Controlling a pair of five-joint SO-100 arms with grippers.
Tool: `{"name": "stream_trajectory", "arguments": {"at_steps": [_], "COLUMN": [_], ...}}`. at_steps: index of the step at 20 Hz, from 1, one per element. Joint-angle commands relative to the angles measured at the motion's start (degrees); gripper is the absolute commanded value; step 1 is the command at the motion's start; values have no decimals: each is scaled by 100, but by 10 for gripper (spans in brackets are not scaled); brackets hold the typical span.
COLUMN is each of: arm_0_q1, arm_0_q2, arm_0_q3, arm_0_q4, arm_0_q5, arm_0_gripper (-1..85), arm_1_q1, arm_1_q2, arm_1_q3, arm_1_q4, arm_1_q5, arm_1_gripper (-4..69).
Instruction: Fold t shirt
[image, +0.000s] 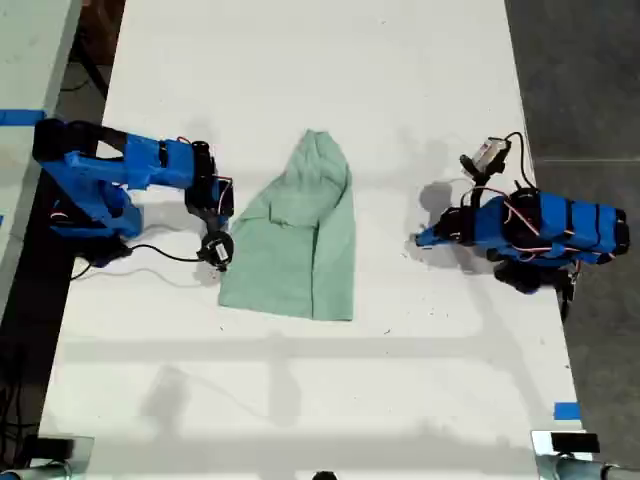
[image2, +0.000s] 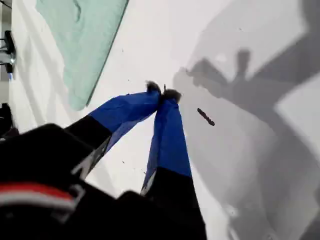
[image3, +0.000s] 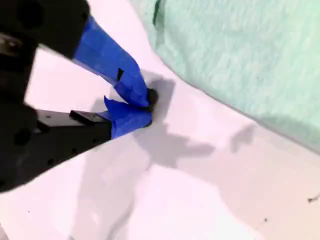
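A lab-like robot bench: a white table (image: 300, 400), blue tape markers (image: 566, 410), and 2 wired blue arms (image: 120, 170).

1. T shirt (image: 297, 232): pale mint-green cloth, plain, creased.
2. Folded lengthwise, tapering to a rounded end toward the top of the exterior view, broad straight hem below.
3. Lying flat on white surface, centre of the exterior view.
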Motion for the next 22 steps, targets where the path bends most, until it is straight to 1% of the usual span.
{"name": "stream_trajectory", "arguments": {"at_steps": [1,3,4,5,6,7,8,9,10,11,14,16,18,19,20,21,22], "arm_0_q1": [290,316,334,404,545,650,615,589,545,510,642,712,914,940,1028,1143,1397], "arm_0_q2": [11654,11654,11654,11654,11654,11654,11654,11654,11654,11654,11654,11654,11654,11566,11004,9791,8534], "arm_0_q3": [5300,5300,5300,5291,5282,5256,5238,5247,5247,5256,5256,5265,5142,4834,4184,3366,2610], "arm_0_q4": [-589,-589,-589,-571,-563,-545,-545,-598,-589,-545,-545,-545,-765,-686,-325,-18,26], "arm_0_q5": [-738,-703,-782,-896,-976,-984,-984,-967,-958,-940,-940,-949,-686,-536,-580,-571,-633], "arm_0_gripper": [68,60,11,-1,-1,-1,-1,0,25,30,3,-1,-1,-1,-1,-1,87], "arm_1_q1": [18,88,97,123,272,299,316,334,378,422,396,404,422,431,431,439,448], "arm_1_q2": [79,79,79,79,79,79,79,79,79,79,79,79,79,79,79,79,79], "arm_1_q3": [299,299,290,264,264,246,246,272,272,272,281,299,299,299,299,299,299], "arm_1_q4": [44,105,123,220,299,413,334,299,281,281,290,264,264,264,264,255,255], "arm_1_q5": [158,352,422,431,-53,-167,-220,-220,-229,-211,-246,-264,-264,-264,-264,-264,-272], "arm_1_gripper": [15,0,6,4,-22,-23,-23,-23,-23,-23,-23,-23,-23,-23,-23,-23,-23]}}
